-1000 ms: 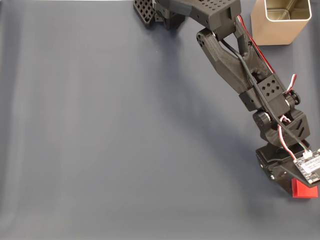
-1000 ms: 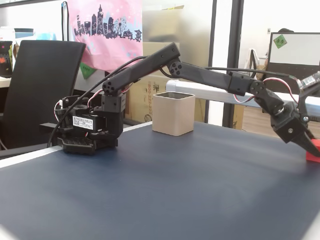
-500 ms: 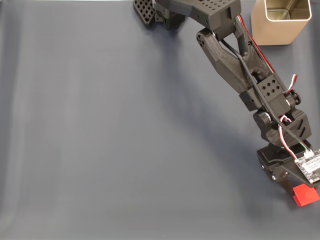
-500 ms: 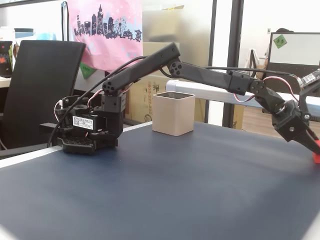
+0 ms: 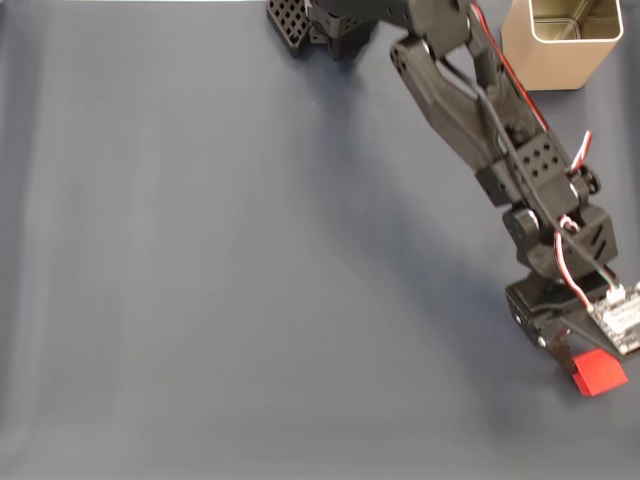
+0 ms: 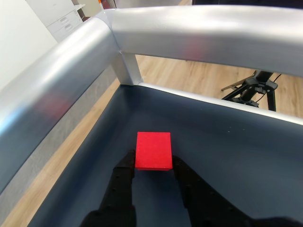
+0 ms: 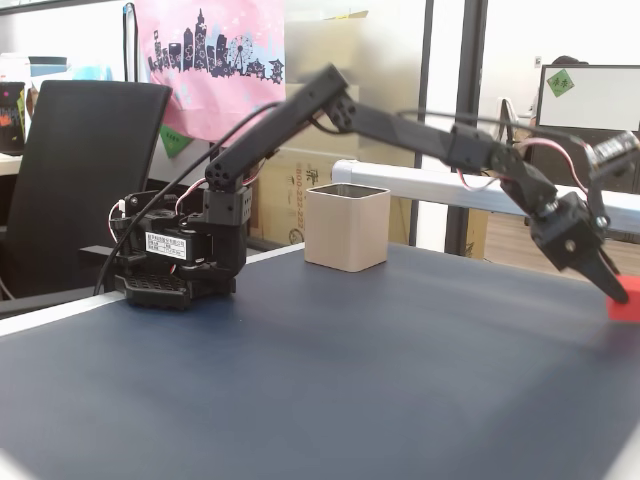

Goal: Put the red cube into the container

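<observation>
Up it comes: a second ago the red cube [image 5: 599,372] sat on the counter [image 5: 220,280] under my fingertips, and now I have it raised off the dark surface, my arm lifted higher than before. My claw [image 6: 153,164] is clamped on the red cube, one black finger [image 6: 124,176] pressed to each side of it, as the wrist view shows plainly. In a fixed view from the side, the cube [image 7: 624,305] hangs at the tip of my claw [image 7: 618,293] clear above the counter [image 7: 330,370], at the far right edge of the picture.

Taking the container [image 5: 560,42] as my mark: in a fixed view from above, the cube is well apart from it, down toward the bottom of the picture and a little to the right. My arm stretches away from my base, which sits left of the container, and reaches out past it. The container [image 7: 346,227] stands upright on the counter with its mouth open, shiny inside. In the wrist view a silver rail [image 6: 199,33] runs beyond the cube [image 6: 153,150], past the counter's edge.
</observation>
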Action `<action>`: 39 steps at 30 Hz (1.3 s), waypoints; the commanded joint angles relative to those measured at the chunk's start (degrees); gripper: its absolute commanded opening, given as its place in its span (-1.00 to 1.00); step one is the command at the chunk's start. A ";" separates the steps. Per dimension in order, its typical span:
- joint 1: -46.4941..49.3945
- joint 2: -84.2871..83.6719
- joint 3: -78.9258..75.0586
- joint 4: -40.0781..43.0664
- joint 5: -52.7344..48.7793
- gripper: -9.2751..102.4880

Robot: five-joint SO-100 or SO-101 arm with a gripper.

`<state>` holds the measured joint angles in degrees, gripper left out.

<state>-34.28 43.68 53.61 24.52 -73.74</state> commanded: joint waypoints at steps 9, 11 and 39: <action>2.99 34.63 27.69 4.75 -9.05 -0.76; 2.81 40.17 32.26 7.21 -10.37 -0.78; -33.22 90.53 54.76 41.66 1.32 -0.78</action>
<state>-64.69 131.13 109.07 64.25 -74.44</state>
